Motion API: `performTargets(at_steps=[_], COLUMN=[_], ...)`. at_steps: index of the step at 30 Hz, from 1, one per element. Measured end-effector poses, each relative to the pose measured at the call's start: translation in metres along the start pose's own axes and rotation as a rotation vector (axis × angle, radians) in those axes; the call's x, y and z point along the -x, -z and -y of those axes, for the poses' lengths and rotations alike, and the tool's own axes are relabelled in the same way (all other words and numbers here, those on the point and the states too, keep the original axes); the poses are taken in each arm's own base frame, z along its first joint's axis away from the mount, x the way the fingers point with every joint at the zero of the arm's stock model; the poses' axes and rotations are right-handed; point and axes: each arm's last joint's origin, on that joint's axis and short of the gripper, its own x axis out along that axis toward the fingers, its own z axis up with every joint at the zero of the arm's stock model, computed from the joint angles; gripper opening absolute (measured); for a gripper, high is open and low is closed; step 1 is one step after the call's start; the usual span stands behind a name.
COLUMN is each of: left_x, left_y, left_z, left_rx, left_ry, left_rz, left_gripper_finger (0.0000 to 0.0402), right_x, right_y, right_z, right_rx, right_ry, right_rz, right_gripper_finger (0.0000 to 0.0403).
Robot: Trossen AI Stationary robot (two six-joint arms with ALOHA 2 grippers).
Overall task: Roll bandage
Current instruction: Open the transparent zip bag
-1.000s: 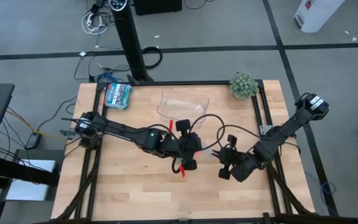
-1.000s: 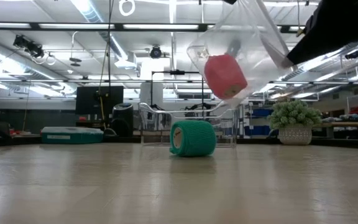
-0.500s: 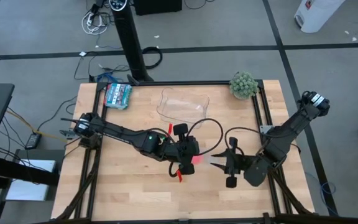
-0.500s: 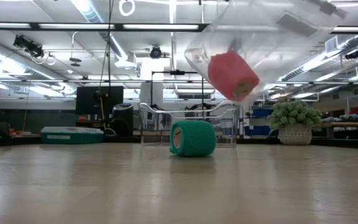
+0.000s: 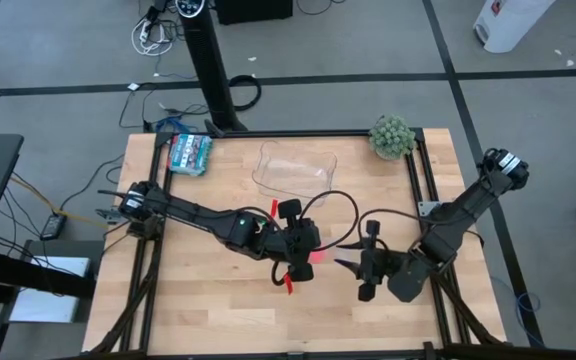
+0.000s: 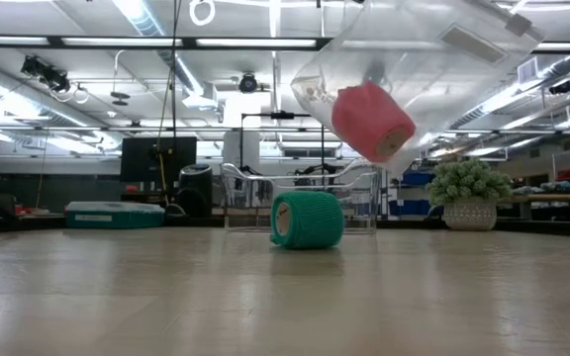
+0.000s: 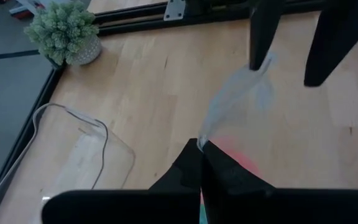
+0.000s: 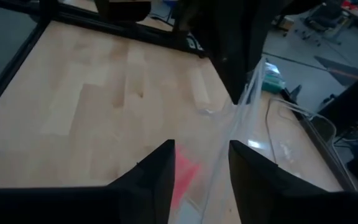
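The teal bandage is a compact roll lying on its curved side on the table; the high view does not show it. Above it hangs a clear plastic bag with a pink roll inside. My left gripper, mid-table, is shut on the bag. My right gripper stands open just right of it, with the bag's loose plastic running between its fingers. My left gripper pinches an edge of the clear bag between its two shut fingers, which slant downward. The bag hangs from them clear of the table, with the pink roll weighing down its lower part. My right gripper has plastic between its open fingers; whether it touches, I cannot tell.
A clear plastic container stands at the far middle of the table. A teal-patterned packet lies at the far left corner and a small potted plant at the far right. Bare wood stretches along the near edge.
My right gripper has opened and let go of the bag, rising and drawing back a little toward the near right. The bag now hangs from my left gripper alone. The pink roll inside has shifted slightly and turned. The teal roll has stayed put.
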Motion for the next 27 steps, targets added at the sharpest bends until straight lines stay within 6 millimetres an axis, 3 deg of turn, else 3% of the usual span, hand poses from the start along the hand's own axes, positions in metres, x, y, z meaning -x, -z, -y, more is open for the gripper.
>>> performTargets(at_steps=[11, 20, 27], left_x=[0.000, 0.000, -0.031], left_y=[-0.001, -0.013, 0.000], left_z=[0.003, 0.008, 0.011], left_rx=[-0.013, -0.035, -0.025], left_ry=[0.047, 0.236, 0.187], left_rz=[0.007, 0.110, 0.062], left_gripper_finger=[0.0002, 0.0001, 0.0009], right_x=[-0.011, -0.025, -0.016], right_y=[-0.001, 0.011, 0.018], right_z=[0.007, 0.009, 0.002], right_rx=[0.090, 0.447, 0.429], right_ry=[-0.003, -0.255, -0.248], right_rz=[-0.022, -0.071, -0.106], right_gripper_finger=[0.0194, 0.0207, 0.0174])
